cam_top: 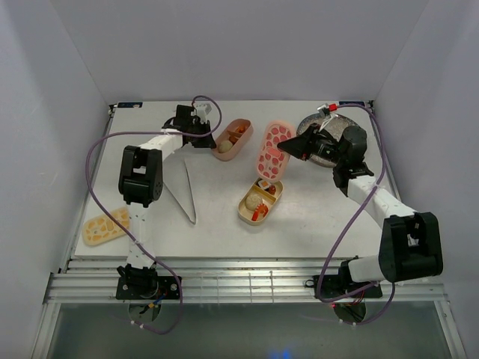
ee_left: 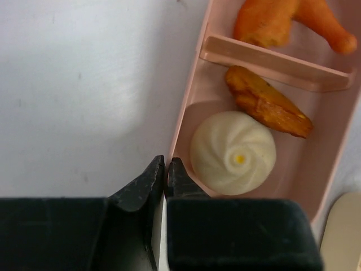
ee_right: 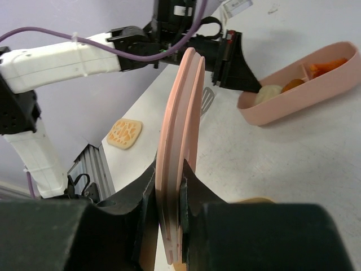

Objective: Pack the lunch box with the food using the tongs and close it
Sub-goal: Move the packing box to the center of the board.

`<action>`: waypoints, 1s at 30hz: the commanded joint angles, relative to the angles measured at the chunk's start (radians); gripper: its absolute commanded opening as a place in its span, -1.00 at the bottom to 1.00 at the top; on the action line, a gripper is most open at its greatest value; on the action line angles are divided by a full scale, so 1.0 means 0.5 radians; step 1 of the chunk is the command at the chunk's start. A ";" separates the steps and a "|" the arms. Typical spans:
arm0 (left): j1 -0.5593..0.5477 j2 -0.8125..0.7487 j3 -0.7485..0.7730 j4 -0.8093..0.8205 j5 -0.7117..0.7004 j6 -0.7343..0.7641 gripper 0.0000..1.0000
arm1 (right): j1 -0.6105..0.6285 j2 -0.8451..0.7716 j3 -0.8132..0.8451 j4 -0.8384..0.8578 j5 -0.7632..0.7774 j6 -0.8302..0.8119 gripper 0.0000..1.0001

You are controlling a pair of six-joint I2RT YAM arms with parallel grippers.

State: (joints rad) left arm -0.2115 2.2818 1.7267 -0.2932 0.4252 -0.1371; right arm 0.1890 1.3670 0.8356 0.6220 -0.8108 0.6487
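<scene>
One pink lid (cam_top: 272, 149), long axis near-far

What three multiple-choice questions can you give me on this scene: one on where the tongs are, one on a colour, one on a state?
1. Where are the tongs?
A. held in a gripper
B. on the table by the left arm
C. inside a tray

2. What colour is the lid in the right gripper?
A. pink
B. tan
C. grey

3. How is the pink tray?
A. lidded
B. open with food in it
C. open and empty

Answers:
1 B, they lie flat on the table next to that arm.
2 A, the fingers pinch a pink lid held on edge.
3 B, a bun sits uncovered in it.
</scene>
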 commanded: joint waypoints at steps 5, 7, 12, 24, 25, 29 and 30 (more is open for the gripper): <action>-0.086 -0.596 -0.431 -0.052 -0.212 -0.115 -0.92 | -0.004 0.131 0.065 0.109 0.005 0.040 -0.85; -0.172 -0.764 -0.618 -0.037 -0.344 -0.137 -0.92 | 0.011 0.135 0.059 0.118 -0.007 0.068 -0.84; -0.402 -1.053 -0.986 -0.033 -0.666 -0.284 -0.95 | 0.085 0.052 -0.021 0.032 0.035 0.019 -0.84; -0.562 -1.544 -1.677 0.166 -1.172 -0.603 -1.00 | 0.245 -0.117 -0.159 -0.231 0.192 -0.171 -0.85; -0.562 -1.566 -1.701 0.199 -1.188 -0.609 -1.00 | 0.257 -0.132 -0.159 -0.250 0.207 -0.181 -0.85; -0.562 -1.624 -1.757 0.240 -1.194 -0.622 -1.00 | 0.303 -0.142 -0.162 -0.274 0.253 -0.193 -0.85; -0.562 -1.624 -1.763 0.246 -1.176 -0.628 -1.00 | 0.330 -0.132 -0.153 -0.278 0.262 -0.190 -0.84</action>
State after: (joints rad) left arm -0.4919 1.5211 0.8463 -0.2489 -0.1383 -0.4183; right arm 0.3283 1.3285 0.7547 0.4717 -0.7040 0.5732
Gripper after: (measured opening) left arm 0.150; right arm 0.198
